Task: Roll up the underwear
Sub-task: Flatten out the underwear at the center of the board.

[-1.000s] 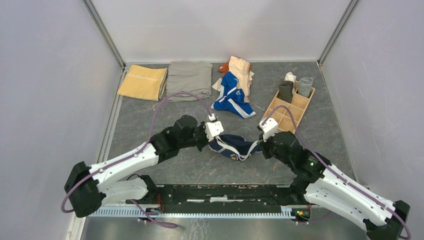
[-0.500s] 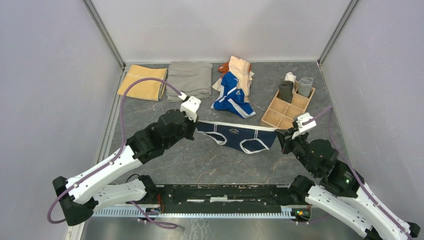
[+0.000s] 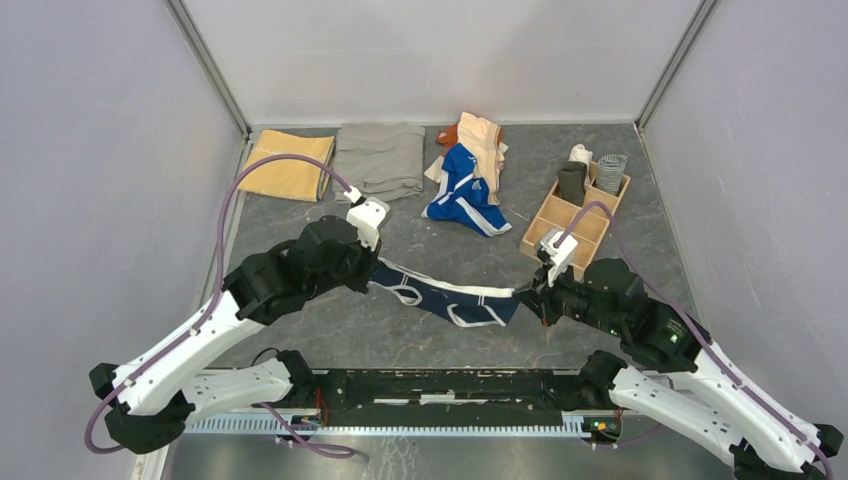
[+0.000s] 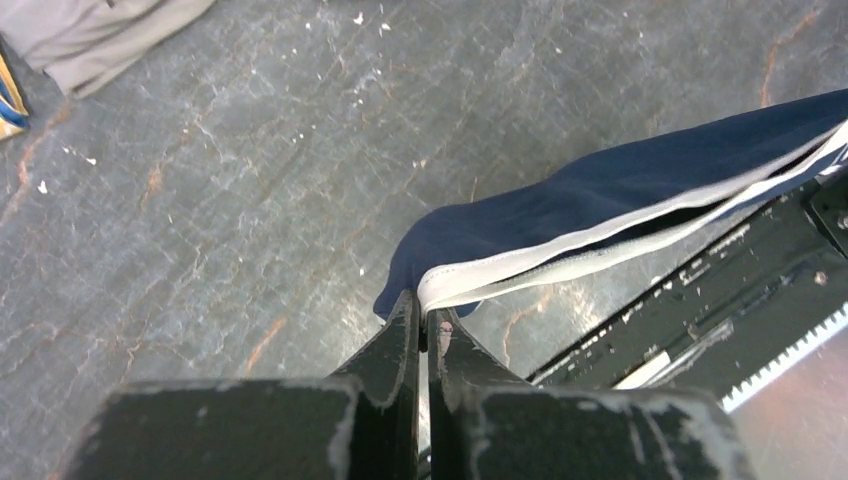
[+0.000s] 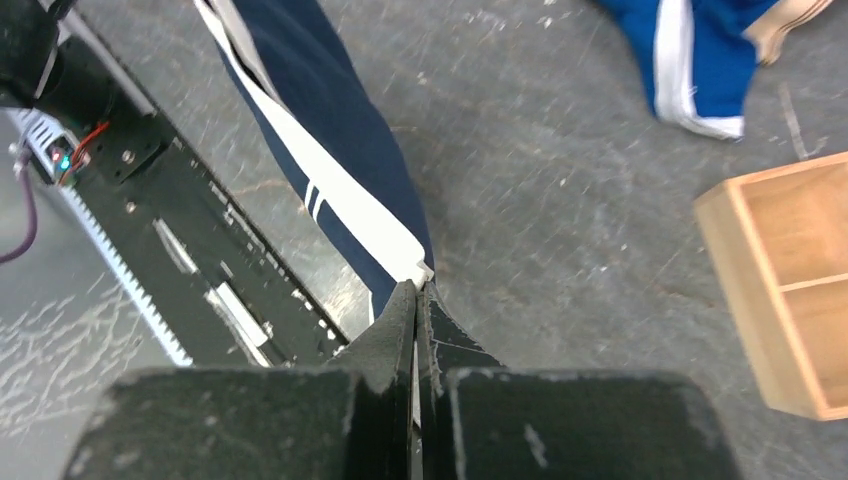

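- Now raised and slacker: navy underwear (image 3: 445, 297), centre-front of bench (image 3: 460, 250).
- Left end effector (image 3: 374, 284), right end effector (image 3: 521, 293): each pinching a waistband end; probably laying it flat for rolling.

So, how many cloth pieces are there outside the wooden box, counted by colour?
Navy underwear: 1
Bright blue piece: 1
Peach piece: 1
Mustard-yellow folded cloth: 1
Grey-khaki folded cloth: 1
Total: 5
A rust-orange bit behind the peach piece may be a sixth; I cannot tell.
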`<state>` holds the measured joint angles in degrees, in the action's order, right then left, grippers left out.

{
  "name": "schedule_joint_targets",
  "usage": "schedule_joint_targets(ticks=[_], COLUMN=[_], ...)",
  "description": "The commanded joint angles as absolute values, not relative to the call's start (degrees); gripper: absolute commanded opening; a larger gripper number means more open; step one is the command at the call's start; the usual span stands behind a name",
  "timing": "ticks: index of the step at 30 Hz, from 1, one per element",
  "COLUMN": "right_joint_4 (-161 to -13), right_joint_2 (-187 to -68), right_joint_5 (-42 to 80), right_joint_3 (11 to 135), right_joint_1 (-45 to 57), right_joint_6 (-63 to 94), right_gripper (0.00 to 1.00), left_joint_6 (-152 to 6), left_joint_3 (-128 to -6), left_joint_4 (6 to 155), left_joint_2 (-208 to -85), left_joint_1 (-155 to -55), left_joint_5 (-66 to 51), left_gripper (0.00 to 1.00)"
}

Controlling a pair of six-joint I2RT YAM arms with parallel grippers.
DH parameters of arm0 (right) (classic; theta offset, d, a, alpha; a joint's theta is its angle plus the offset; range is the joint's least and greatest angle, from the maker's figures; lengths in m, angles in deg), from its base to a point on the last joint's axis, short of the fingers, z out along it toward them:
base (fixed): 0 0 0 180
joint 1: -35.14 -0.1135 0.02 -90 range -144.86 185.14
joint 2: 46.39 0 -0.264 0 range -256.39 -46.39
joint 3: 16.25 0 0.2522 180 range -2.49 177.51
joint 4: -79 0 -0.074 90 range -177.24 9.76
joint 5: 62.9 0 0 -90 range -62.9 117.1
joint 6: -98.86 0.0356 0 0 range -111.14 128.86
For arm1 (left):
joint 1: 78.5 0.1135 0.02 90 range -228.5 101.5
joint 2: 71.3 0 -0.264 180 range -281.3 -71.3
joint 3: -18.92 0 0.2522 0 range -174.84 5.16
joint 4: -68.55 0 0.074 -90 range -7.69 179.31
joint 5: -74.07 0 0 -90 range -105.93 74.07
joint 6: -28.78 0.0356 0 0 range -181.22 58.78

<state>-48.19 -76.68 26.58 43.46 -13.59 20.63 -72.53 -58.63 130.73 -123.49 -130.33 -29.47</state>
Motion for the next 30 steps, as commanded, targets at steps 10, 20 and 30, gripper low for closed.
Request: schedule_joint_targets(ticks=[10, 20, 30], right_joint_4=[-52.8, -66.3, -68.9], right_joint_2=[-85.1, -94.3, -99.5], right_joint_5=[42.5, 52.9, 48.3], right_joint_3=[31.0, 25.6, 25.3], right_joint_1=[-13.5, -10.5, -4.4], right_joint_6=[24.5, 18.9, 15.1], right_gripper=[0.0, 0.0, 0.01], left_joint_6=[-74.5, -68.3, -62.5], left_joint_3=[-57.5, -68.4, -68.3], left_joint_4=[132.2, 124.0, 109.4], left_joint_2=[-146.4, -173.2, -174.2], left_joint_1=[-130.2, -128.2, -126.5], left_joint_5=[-34.5, -50.8, -57.7], left_gripper=[0.02, 0.02, 0.02])
